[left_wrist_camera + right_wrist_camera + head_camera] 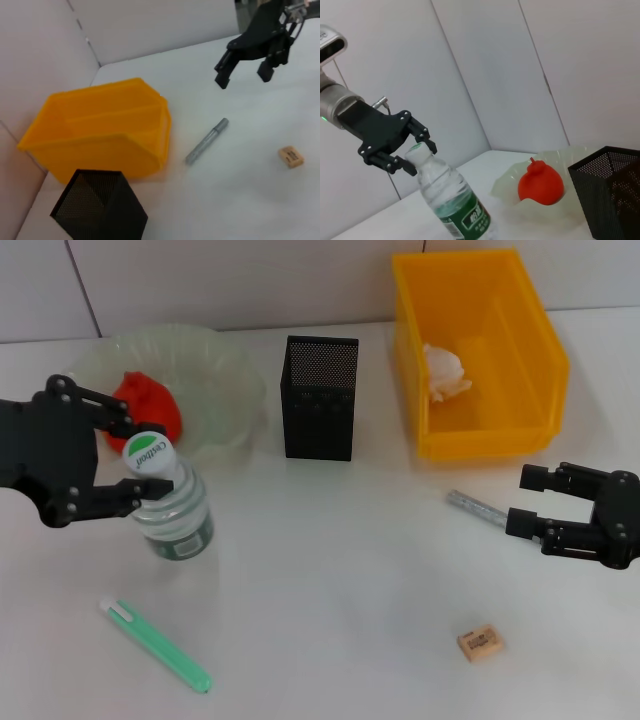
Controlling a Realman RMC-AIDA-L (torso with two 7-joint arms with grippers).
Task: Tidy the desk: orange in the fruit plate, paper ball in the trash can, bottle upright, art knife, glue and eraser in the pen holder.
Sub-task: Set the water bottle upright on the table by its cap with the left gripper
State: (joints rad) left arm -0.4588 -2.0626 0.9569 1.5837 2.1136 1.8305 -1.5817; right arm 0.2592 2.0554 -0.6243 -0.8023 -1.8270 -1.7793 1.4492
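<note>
Two grippers work over a white table [330,570]. Left gripper [140,458], near the table's left edge, has its jaws around the white cap of the upright bottle [172,510]; the pads press the cap. Behind the bottle, toward the far left corner, the orange [148,412] lies in the fruit plate [225,380]. Pen holder [320,398] stands at mid-table toward the far edge, with the trash can [500,430] beside it toward the far right corner, the paper ball [445,372] inside. Right gripper [528,502], jaws spread wide and holding nothing, hovers near the right edge, just beside a grey metal stick [477,508]. Eraser [480,643] lies near the front edge; a green pen-shaped stick [158,645] lies toward the front left corner.
</note>
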